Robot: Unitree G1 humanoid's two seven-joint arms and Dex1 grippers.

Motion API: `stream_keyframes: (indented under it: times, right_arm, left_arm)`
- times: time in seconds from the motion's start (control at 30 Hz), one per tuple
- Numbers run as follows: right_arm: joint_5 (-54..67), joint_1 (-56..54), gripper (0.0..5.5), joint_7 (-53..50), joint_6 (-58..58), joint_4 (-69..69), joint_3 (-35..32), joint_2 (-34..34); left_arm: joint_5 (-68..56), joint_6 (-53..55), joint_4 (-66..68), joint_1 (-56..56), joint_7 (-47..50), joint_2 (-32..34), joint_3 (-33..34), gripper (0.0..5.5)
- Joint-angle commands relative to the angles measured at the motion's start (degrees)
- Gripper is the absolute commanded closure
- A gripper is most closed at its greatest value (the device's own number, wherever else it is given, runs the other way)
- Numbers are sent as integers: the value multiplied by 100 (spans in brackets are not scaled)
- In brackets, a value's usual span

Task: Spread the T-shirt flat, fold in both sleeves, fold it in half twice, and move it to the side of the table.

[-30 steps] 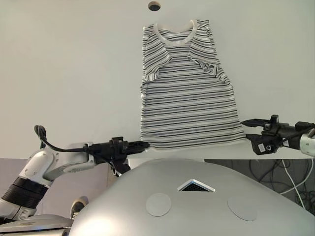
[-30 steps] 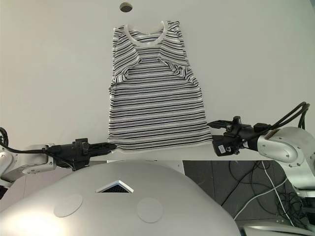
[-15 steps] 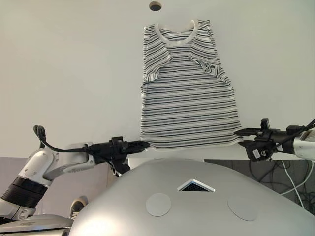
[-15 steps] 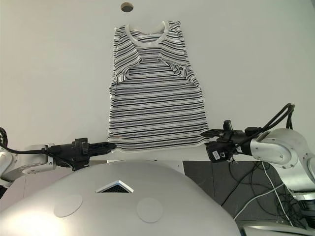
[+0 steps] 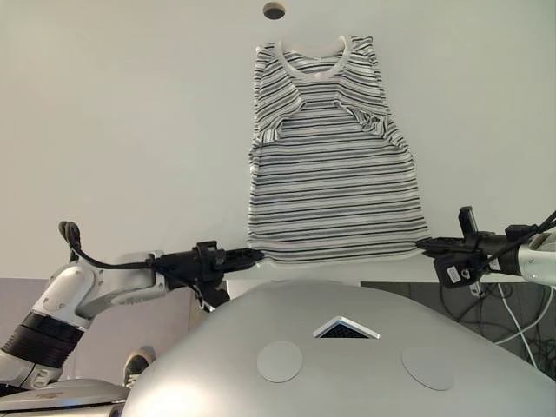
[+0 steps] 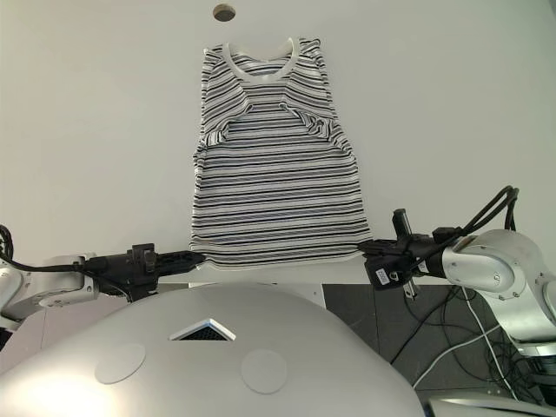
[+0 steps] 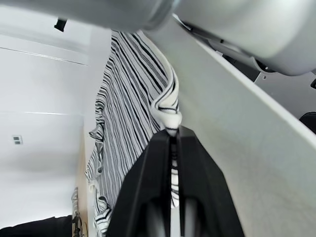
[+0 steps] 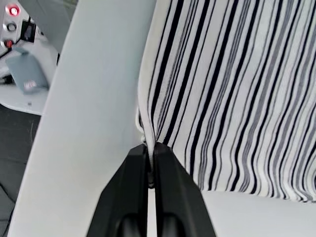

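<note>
The striped T-shirt (image 5: 334,174) lies on the white table (image 5: 130,130), collar at the far end, hem along the near edge, both sleeves folded onto the chest. My left gripper (image 5: 257,254) is at the hem's left corner, shut on a pinched bunch of fabric (image 7: 168,116); the left wrist view shows its fingers (image 7: 157,153) pressed together on the cloth. My right gripper (image 5: 426,245) is at the hem's right corner, with its fingers (image 8: 140,160) shut on the shirt's side edge (image 8: 148,118).
A small dark round hole is in the table beyond the collar. The table's near edge (image 5: 295,274) runs just under the hem. Cables (image 5: 512,321) lie on the floor at the right. Bare tabletop stretches to both sides of the shirt.
My right gripper has come in leftward to the hem's right corner and shut on it. The left gripper and the shirt have stayed in place.
</note>
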Motion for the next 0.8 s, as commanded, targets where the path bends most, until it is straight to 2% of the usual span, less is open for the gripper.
stream_keyframes:
  times: [0.03, 0.1, 0.2, 0.37, 0.47, 0.6, 0.73, 0.8]
  right_arm:
    - [845, 126, 550, -2, 181, -465, -329, 135]
    - [1206, 276, 550, 19, 177, -658, -579, 186]
    - [1643, 531, 550, 71, 126, -923, -1002, 291]
    - [2229, 1182, 550, 187, -149, -1394, -1983, 772]
    - [2484, 1644, 550, 285, -397, -1684, -2374, 1142]
    - [2787, 2011, 550, 413, -646, -1831, -2834, 1494]
    - [2936, 1972, 550, 488, -583, -1898, -2970, 1512]
    - [2658, 1342, 550, 266, -159, -1718, -2724, 1297]
  left_arm:
    - [-1822, 844, -348, 164, -1028, 657, 115, 550]
    - [-3308, 1289, -778, 284, -1468, 1069, 227, 550]
    - [-4708, 1604, -1095, 483, -1871, 1471, 441, 550]
    - [-6613, 1662, -1779, 1637, -2574, 1930, 1488, 550]
    - [-7235, 1585, -2085, 2475, -3164, 1759, 2277, 550]
    - [-7826, 1611, -2414, 3174, -3730, 1146, 3156, 550]
    - [-7622, 1741, -2285, 2922, -3910, 599, 3302, 550]
    - [-6953, 2111, -2068, 2013, -3490, 224, 3055, 550]
